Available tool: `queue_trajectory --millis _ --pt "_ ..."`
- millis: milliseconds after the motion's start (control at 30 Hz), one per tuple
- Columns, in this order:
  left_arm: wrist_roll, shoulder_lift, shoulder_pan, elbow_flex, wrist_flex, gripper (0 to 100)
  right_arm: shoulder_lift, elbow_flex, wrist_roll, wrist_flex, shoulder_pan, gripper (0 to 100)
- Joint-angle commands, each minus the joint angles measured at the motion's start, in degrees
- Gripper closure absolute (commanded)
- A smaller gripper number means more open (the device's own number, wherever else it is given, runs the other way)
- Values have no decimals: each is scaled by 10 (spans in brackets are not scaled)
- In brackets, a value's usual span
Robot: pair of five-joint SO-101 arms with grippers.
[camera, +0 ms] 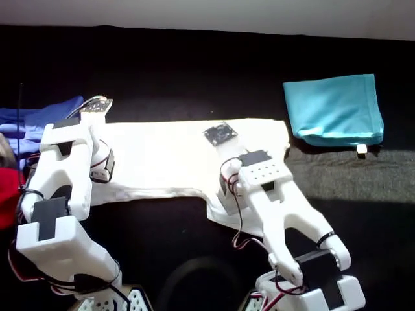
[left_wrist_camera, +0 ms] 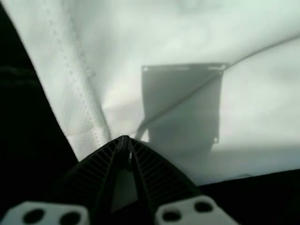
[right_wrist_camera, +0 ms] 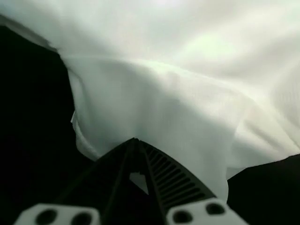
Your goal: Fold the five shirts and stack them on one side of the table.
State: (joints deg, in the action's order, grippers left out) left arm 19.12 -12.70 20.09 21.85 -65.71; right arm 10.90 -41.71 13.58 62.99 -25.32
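A white shirt [camera: 165, 159] lies spread across the middle of the black table [camera: 194, 71]. My left gripper [left_wrist_camera: 124, 140] is shut on the shirt's hem [left_wrist_camera: 84, 98] at its left end, and a taut crease runs away from the fingertips. My right gripper [right_wrist_camera: 135, 140] is shut on a fold of the same white shirt [right_wrist_camera: 178, 108] at its near edge, right of centre. A folded teal shirt [camera: 334, 110] sits at the far right. A blue shirt [camera: 39, 120] and a red one [camera: 6, 188] are bunched at the left edge.
Both arms' white bodies [camera: 61, 188] [camera: 279, 207] stand over the near half of the table. A square shadow [left_wrist_camera: 180, 108] falls on the white cloth. Bare black table lies behind the white shirt and at the near right.
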Motion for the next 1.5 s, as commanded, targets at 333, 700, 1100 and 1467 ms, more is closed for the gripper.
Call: queue_trajectory --millis 333,700,1100,1467 --pt "13 8 15 6 18 991 32 -30 53 7 -38 991" --pt "-27 10 14 28 100 991 -10 42 135 -3 78 988" --pt "-32 9 16 30 100 991 -142 150 135 -54 161 988" --pt "-32 9 16 31 101 991 72 66 138 49 50 990"
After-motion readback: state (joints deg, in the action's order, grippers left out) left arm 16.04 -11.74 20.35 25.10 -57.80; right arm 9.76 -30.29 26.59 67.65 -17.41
